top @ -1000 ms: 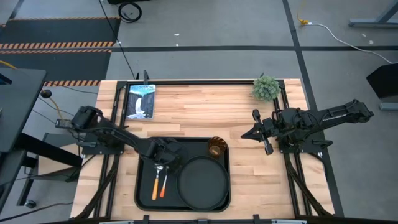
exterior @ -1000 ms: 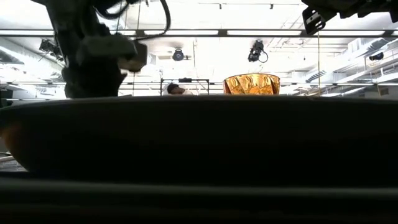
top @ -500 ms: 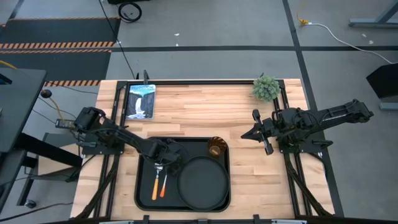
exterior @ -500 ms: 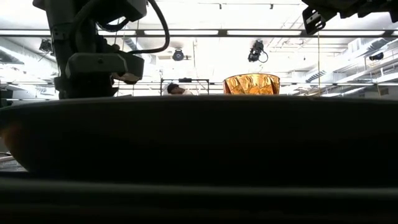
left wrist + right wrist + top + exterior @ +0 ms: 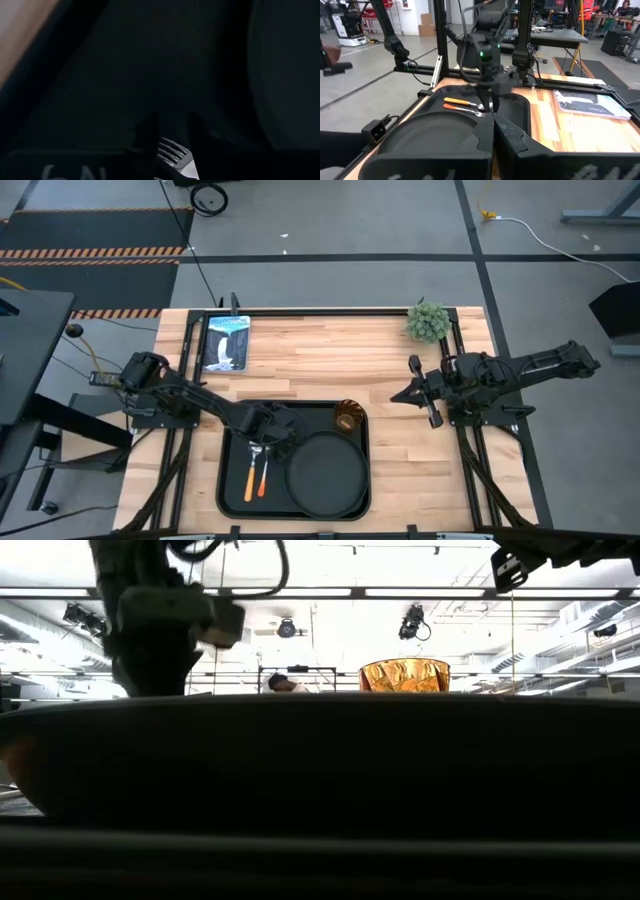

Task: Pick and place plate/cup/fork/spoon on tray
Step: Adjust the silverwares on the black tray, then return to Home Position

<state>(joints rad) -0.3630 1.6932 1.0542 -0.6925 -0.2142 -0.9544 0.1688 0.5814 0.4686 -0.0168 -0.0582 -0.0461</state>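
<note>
The black tray (image 5: 232,490) lies at the table's near middle. On it are the round black plate (image 5: 325,473), the amber cup (image 5: 347,418) at its far right corner, and the fork and spoon side by side, their orange handles (image 5: 256,477) pointing to the near edge. My left gripper (image 5: 266,436) is open just over their silver heads. The fork's tines (image 5: 172,151) show between its fingers; I cannot tell if they touch. My right gripper (image 5: 398,396) is shut and empty, above the table to the right of the tray.
A picture card (image 5: 226,342) lies at the table's far left. A small green plant (image 5: 428,321) stands at the far right. In the low view the plate's rim (image 5: 320,760) fills the front, with the cup (image 5: 404,675) behind it.
My left gripper has dipped toward the tray, then come up again, shifting a little toward the table's right edge. The fork, spoon, plate and cup have stayed where they were.
</note>
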